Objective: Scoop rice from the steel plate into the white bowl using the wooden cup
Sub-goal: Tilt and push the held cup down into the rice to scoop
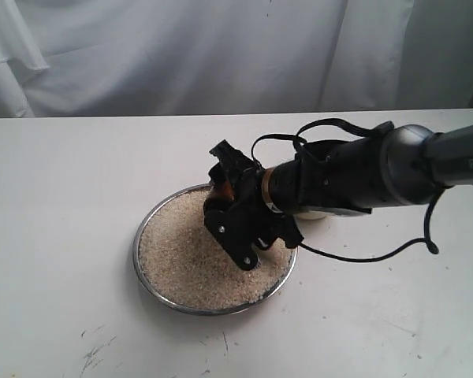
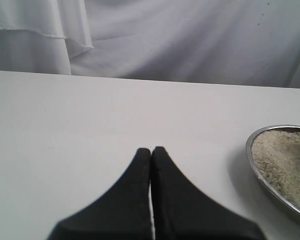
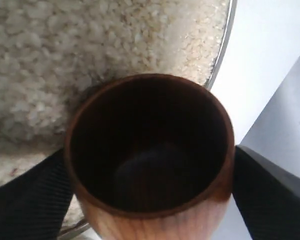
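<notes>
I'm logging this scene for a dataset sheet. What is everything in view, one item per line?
rice: one loose heap, off-white, filling the steel plate
steel plate: one, shiny silver, mid-table
wooden cup: one, reddish-brown, dark inside looks empty, over the rice near the plate's rim
white bowl: one, cream-white, mostly hidden under the right arm, beside the plate
table: one, white, under everything
cloth backdrop: one, white, behind the table
cable: one, black, looping off the right arm
right arm: one, black and grey, reaching in from the right
right gripper: one, black, shut on the wooden cup
left gripper: one, black, shut, over the table, apart from the plate
</notes>
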You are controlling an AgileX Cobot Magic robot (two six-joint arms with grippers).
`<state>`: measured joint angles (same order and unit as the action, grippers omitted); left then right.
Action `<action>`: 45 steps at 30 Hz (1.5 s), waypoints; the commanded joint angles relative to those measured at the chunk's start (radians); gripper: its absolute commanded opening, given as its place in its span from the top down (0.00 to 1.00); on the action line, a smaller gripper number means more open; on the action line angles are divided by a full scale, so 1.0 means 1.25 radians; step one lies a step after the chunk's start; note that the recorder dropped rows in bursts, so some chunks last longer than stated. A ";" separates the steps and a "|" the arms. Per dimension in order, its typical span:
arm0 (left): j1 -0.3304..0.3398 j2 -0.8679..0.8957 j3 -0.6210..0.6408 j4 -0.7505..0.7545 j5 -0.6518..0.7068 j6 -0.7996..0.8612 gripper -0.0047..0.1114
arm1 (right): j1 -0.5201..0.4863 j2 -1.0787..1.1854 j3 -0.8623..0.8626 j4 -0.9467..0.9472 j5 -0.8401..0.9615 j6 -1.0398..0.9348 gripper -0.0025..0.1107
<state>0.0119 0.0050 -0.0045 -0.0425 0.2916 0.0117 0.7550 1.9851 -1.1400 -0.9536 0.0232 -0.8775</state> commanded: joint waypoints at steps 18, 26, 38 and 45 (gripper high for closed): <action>-0.001 -0.004 0.004 -0.001 -0.005 -0.003 0.96 | 0.057 0.104 -0.124 0.044 0.092 -0.265 0.98; -0.001 -0.004 0.004 -0.001 -0.005 -0.003 0.96 | 0.092 0.101 -0.087 0.076 0.149 -0.262 0.98; -0.001 -0.004 0.004 -0.001 -0.005 -0.003 0.96 | 0.112 0.099 -0.087 0.246 0.251 -0.274 0.98; -0.001 -0.004 0.004 -0.001 -0.005 -0.003 0.96 | 0.117 0.099 -0.087 0.339 0.288 -0.327 0.98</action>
<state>0.0119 0.0050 -0.0045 -0.0425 0.2916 0.0117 0.8876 2.0864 -1.2738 -0.6288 0.2831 -1.2574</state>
